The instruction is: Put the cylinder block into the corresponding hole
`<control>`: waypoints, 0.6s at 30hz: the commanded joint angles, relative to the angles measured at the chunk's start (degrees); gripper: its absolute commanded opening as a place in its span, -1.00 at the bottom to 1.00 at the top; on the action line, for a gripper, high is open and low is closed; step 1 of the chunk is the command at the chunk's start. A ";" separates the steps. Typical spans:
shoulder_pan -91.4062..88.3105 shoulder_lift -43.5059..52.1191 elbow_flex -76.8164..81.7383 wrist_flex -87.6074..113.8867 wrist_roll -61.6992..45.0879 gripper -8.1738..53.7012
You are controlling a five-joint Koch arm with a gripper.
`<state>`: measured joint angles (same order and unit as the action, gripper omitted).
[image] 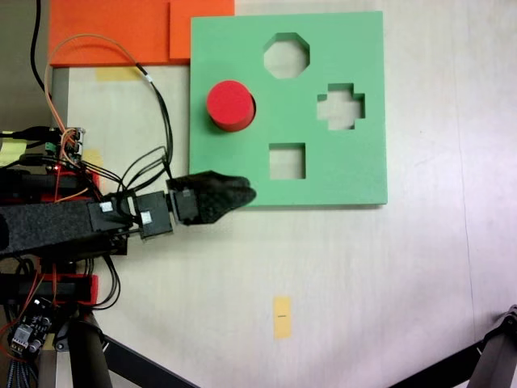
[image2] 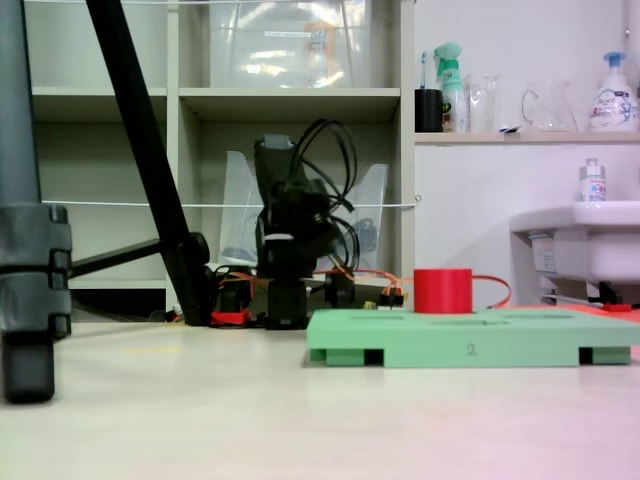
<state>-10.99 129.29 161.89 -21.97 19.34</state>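
Both fixed views: end effector (image: 242,194) held raised, seemingly closed.

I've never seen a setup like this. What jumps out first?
A bright red cylinder block stands on a green foam board, over the round cutout at the board's left in the top-down fixed view, still rising above the surface. Just off the board's lower left edge, the arm's black pincer points toward it.

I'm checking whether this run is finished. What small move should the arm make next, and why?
Probably pull back toward its base and stop. The red cylinder stands upright in the round cutout of the green board, rising above its top in both fixed views. The gripper sits at the board's near edge, apart from the cylinder and holding nothing, so nothing seems left to place.
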 commanded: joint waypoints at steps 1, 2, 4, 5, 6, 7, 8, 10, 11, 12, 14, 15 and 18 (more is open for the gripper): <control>5.19 4.04 -3.25 -5.01 -8.70 0.27; 8.00 4.04 -3.34 -4.92 -10.55 0.27; 10.81 3.96 -2.72 -4.57 -12.57 0.27; 12.39 3.96 -2.11 -3.96 -14.06 0.27; 13.10 3.96 -0.26 -2.46 -15.47 0.27; 13.10 3.96 2.55 -0.70 -17.40 0.27; 13.10 3.87 5.10 0.35 -18.81 0.28; 13.01 3.52 9.67 1.23 -19.69 0.28; 12.66 3.43 12.13 1.85 -19.78 0.28; 12.39 3.43 13.89 3.25 -19.78 0.28; 11.87 3.52 16.44 6.06 -19.78 0.28; 11.25 3.43 17.23 7.12 -19.78 0.28; 10.81 3.43 17.40 15.29 -19.78 0.37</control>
<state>0.26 129.20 175.52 -9.40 0.53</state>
